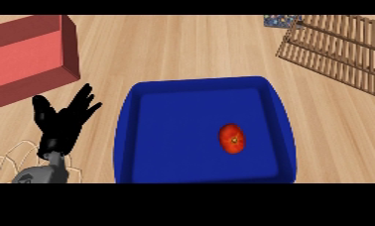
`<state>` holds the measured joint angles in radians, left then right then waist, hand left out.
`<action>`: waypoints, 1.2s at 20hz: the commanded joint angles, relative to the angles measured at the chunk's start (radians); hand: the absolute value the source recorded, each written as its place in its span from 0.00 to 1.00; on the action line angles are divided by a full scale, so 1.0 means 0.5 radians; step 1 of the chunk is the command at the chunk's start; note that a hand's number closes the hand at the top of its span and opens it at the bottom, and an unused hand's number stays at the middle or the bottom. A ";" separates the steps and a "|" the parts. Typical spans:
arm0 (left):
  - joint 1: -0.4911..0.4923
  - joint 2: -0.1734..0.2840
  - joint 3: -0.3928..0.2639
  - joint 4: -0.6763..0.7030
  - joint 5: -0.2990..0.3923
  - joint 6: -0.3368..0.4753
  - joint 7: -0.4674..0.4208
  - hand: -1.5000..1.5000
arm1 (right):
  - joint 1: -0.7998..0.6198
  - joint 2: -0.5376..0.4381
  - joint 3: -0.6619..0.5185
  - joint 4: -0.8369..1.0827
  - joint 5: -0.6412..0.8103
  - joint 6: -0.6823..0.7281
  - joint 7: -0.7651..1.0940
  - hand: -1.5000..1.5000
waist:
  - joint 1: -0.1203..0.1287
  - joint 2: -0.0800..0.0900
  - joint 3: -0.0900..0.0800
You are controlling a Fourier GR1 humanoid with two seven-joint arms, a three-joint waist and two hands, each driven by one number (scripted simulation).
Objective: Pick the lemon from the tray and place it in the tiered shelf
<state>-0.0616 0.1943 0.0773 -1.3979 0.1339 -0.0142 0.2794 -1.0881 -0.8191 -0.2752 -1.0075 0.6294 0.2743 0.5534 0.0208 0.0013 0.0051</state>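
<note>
A deep blue tray (pixel 201 91) sits on the pale wooden worktop (pixel 176 41) in the lower middle of the head view, its raised walls running round a flat blue floor. The only thing inside it is a small round fruit (pixel 233 139), red-orange in colour with a darker spot at its centre. It lies on the tray floor in the right half, nearer the right wall than the left but touching neither wall. The task speaks of a lemon, yet this fruit looks more red than yellow.

At the upper right a slatted wooden shelf (pixel 333 51) lies across the corner, its thin bars set close side by side. Nothing can be seen resting on the slats. Just behind its upper left corner a small dark patterned object (pixel 281 20) shows, too small to identify.

At the upper left stands a red box (pixel 33 56), with a lighter red top face and darker side walls, partly cut off by the view's edge.

The left hand (pixel 62 121) shows at the lower left, just beside the tray's left wall and outside it. Its black fingers (pixel 84 98) are spread wide and point upward, holding nothing. Below it the grey forearm enters from the lower edge. The right hand is not visible.
</note>
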 commanded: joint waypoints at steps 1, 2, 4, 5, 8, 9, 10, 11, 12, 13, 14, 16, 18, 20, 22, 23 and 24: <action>0.067 -0.055 -0.059 -0.055 -0.039 0.048 0.087 0.50 | -0.146 -0.097 -0.030 0.376 0.067 -0.113 -0.223 1.00 | 0.024 0.014 -0.010; 0.013 -0.022 -0.024 0.046 -0.019 0.001 0.064 0.50 | -0.050 -0.002 -0.007 0.316 0.077 -0.192 -0.224 1.00 | -0.003 0.009 -0.010; 0.039 -0.030 -0.011 0.052 -0.006 0.003 0.070 0.50 | -0.107 -0.012 0.038 0.405 0.144 -0.235 -0.264 1.00 | 0.004 0.011 -0.011; -0.090 -0.049 -0.020 0.082 -0.044 0.065 0.108 0.50 | -0.101 -0.031 0.007 0.453 0.119 -0.235 -0.330 1.00 | -0.009 0.010 -0.010; -0.064 -0.063 -0.039 0.066 -0.046 0.050 0.103 0.50 | -0.180 -0.061 0.005 0.607 0.153 -0.299 -0.449 1.00 | 0.002 0.015 -0.010; -0.033 -0.067 -0.005 0.211 -0.038 0.009 -0.036 0.50 | -0.166 -0.051 -0.002 0.554 0.120 -0.245 -0.424 1.00 | -0.015 0.011 -0.012; -0.022 -0.032 -0.003 0.152 -0.040 -0.006 -0.004 0.50 | -0.142 -0.053 -0.014 0.680 0.156 -0.376 -0.551 1.00 | 0.003 0.016 -0.010; -0.005 0.027 0.046 0.144 -0.001 -0.073 -0.032 0.50 | -0.189 -0.002 0.000 0.588 0.139 -0.340 -0.446 1.00 | -0.008 0.007 -0.011; 0.012 -0.080 -0.041 0.081 -0.037 0.013 0.044 0.50 | -0.201 -0.009 -0.002 0.782 0.181 -0.438 -0.579 1.00 | 0.029 0.023 -0.009; 0.058 -0.060 -0.021 0.054 -0.035 -0.006 -0.005 0.50 | -0.224 -0.037 -0.011 0.784 0.155 -0.365 -0.602 1.00 | 0.013 0.013 -0.010; 0.146 -0.018 0.011 0.106 -0.026 -0.060 -0.080 0.50 | -0.191 -0.015 0.012 0.722 0.161 -0.352 -0.578 1.00 | 0.004 0.009 -0.011; 0.022 -0.034 0.000 0.123 -0.023 -0.039 0.005 0.50 | -0.217 -0.002 0.002 0.777 0.169 -0.402 -0.604 1.00 | -0.003 0.009 -0.010; -0.057 -0.001 0.057 0.203 0.005 -0.057 0.002 0.50 | -0.280 0.015 0.006 0.821 0.174 -0.390 -0.577 1.00 | -0.004 0.011 -0.011; 0.046 -0.080 -0.030 0.068 -0.046 0.000 0.033 0.50 | -0.265 -0.062 0.091 0.766 0.235 -0.254 -0.582 1.00 | -0.009 0.002 -0.011; 0.026 -0.044 -0.006 0.127 -0.035 -0.051 -0.014 0.50 | -0.324 -0.065 0.098 0.875 0.268 -0.267 -0.602 1.00 | 0.005 0.011 -0.011; -0.067 -0.013 0.047 0.181 -0.011 -0.030 0.054 0.50 | -0.248 -0.037 -0.093 0.899 0.143 -0.498 -0.593 1.00 | -0.007 0.015 -0.009; -0.010 0.014 0.044 0.030 0.009 -0.048 0.096 0.50 | -0.302 0.011 -0.146 0.884 0.110 -0.590 -0.494 1.00 | 0.012 0.010 -0.009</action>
<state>-0.0771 0.1949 0.1017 -1.3771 0.1322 -0.0325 0.2792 -1.2166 -0.8346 -0.2829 -0.5931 0.7190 0.0704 0.2662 0.0227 0.0004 0.0068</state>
